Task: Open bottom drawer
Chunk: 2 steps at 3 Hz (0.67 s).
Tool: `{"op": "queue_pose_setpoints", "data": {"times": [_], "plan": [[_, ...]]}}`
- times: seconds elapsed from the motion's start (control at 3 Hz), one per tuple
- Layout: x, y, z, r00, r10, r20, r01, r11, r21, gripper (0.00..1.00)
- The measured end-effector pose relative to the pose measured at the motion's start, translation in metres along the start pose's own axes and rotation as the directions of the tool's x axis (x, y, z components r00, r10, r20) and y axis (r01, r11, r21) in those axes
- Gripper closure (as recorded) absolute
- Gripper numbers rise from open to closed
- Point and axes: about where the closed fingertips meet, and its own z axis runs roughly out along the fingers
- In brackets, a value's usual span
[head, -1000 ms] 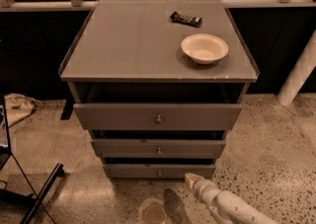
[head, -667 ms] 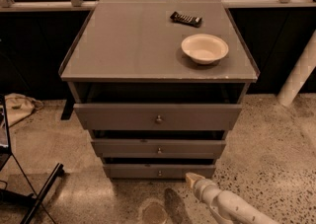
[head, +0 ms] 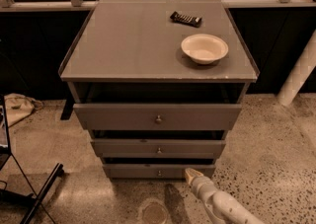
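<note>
The claw had moved slightly forward since the earlier frames: the claw [head: 192,174] remained low near the floor, just in front of the right part of the bottom drawer [head: 131,171]. Claw opening: could not tell; nothing evidently held. The drawer was the lowest of three, its front's long axis running side to side. Its knob [head: 159,172] lay near, leftward of the claw tip in view, at about the same height. Judged next need: a sideways shift to the knob.

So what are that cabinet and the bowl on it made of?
Cabinet: looks like grey painted metal or laminate, matte with a soft sheen on top; hard to say which. Bowl: pale, smooth, thin-rimmed, probably paper or plastic, maybe ceramic. The gripper is low, just in front of the bottom drawer.
</note>
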Motion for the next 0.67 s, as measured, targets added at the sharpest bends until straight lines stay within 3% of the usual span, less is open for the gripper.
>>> {"op": "queue_pose_setpoints", "data": {"times": [0.33,0.67], "plan": [[-0.006,-0.011,0.028,0.998,-0.01,0.059,0.008,0.9994,0.033,1.0],[-0.006,-0.025,0.051,0.997,0.002,0.074,-0.007,0.9977,0.067,1.0]]}}
